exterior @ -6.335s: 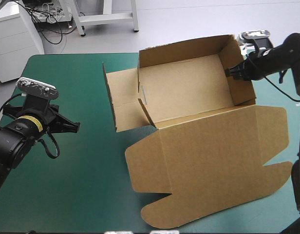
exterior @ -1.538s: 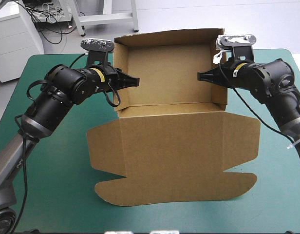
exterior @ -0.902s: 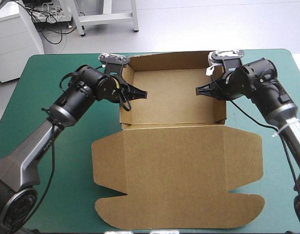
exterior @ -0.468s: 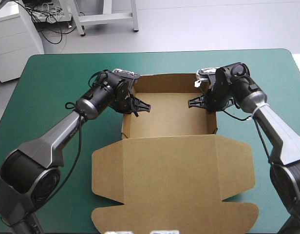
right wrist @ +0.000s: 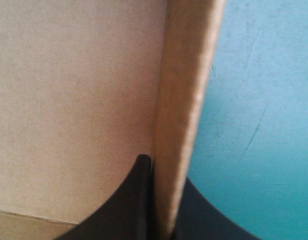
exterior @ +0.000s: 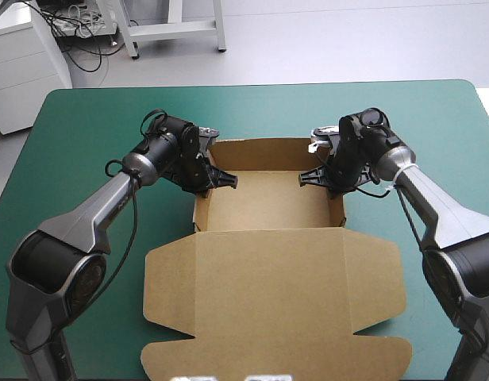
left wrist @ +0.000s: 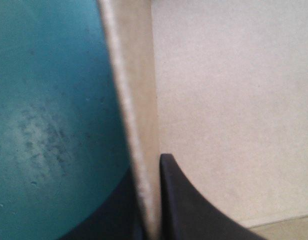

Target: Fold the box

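High view: box (exterior: 264, 210) lowered flat, frame centre — left gripper (exterior: 221, 181), right gripper (exterior: 308, 176) clamping side walls; tray formed, lid open.

— What lies beyond the bench (exterior: 86, 119)?
— Pale grey floor (exterior: 348, 40), evenly lit. A white cabinet (exterior: 26, 59) past the far left corner (black cables (exterior: 78, 24) trail beside it), then a white metal frame's legs (exterior: 173, 30).
— The bench cover?
— Teal-green.
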Robot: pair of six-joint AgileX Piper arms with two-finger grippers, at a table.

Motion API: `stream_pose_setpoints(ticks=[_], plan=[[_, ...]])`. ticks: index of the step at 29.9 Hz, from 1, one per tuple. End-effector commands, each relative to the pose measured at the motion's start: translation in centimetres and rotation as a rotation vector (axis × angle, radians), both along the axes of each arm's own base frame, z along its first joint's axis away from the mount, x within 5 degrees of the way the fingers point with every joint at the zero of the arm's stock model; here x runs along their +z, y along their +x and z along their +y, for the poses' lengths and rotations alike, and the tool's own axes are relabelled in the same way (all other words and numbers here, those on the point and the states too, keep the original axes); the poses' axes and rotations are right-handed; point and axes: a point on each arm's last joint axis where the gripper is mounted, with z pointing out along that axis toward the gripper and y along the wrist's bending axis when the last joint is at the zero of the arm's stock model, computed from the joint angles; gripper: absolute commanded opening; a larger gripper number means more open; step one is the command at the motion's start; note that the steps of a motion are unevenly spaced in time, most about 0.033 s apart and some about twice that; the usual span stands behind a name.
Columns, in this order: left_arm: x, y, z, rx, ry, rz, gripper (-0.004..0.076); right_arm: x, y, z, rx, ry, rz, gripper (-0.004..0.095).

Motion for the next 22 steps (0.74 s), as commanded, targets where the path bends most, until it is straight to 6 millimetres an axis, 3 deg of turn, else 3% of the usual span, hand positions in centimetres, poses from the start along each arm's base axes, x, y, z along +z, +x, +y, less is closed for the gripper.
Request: stream_pose_setpoints(ticks=[1,3,6,9,11,13,15,18,22], plan=[[3.0,-0.5,-0.3,-0.054,-0.062,-0.099,0.0026,2.5,-0.6,0.4,0.054,0.046,-0.069,-0.0021],[2.8,-0.4,-0.4,-0.052,-0.067,-0.088,0.0108,2.5,-0.6,0.4,0.054,0.043,-0.065,-0.0005],[2.5,-0.4,-0.4,-0.054,-0.053,-0.068,0.0289,2.4,-0.7,0.3,0.056,0.033,-0.056,0.0107],[2.5,-0.4,-0.3,-0.054,-0.05,-0.069,0.05,2.4,-0.7,0.3,0.056,0.033,-0.055,0.0372],[2.5,-0.4,-0.3,-0.044,-0.051,-0.068,0.0577,2.4,-0.7,0.3,0.064,0.033,-0.055,0.0578],[2.5,-0.4,-0.3,-0.042,-0.051,-0.068,0.0604,2.4,-0.7,0.3,0.064,0.035,-0.055,0.0776],[2.5,-0.5,-0.3,-0.042,-0.052,-0.065,0.0604,2.4,-0.7,0.3,0.064,0.035,-0.055,0.0881],[2.6,-0.5,-0.3,-0.042,-0.052,-0.06,0.0604,2.6,-0.7,0.3,0.067,0.035,-0.059,0.0904],[4.0,-0.9,-0.1,-0.043,-0.066,-0.091,0.0604,4.3,-1.0,0.2,0.07,0.054,-0.109,0.0904]])
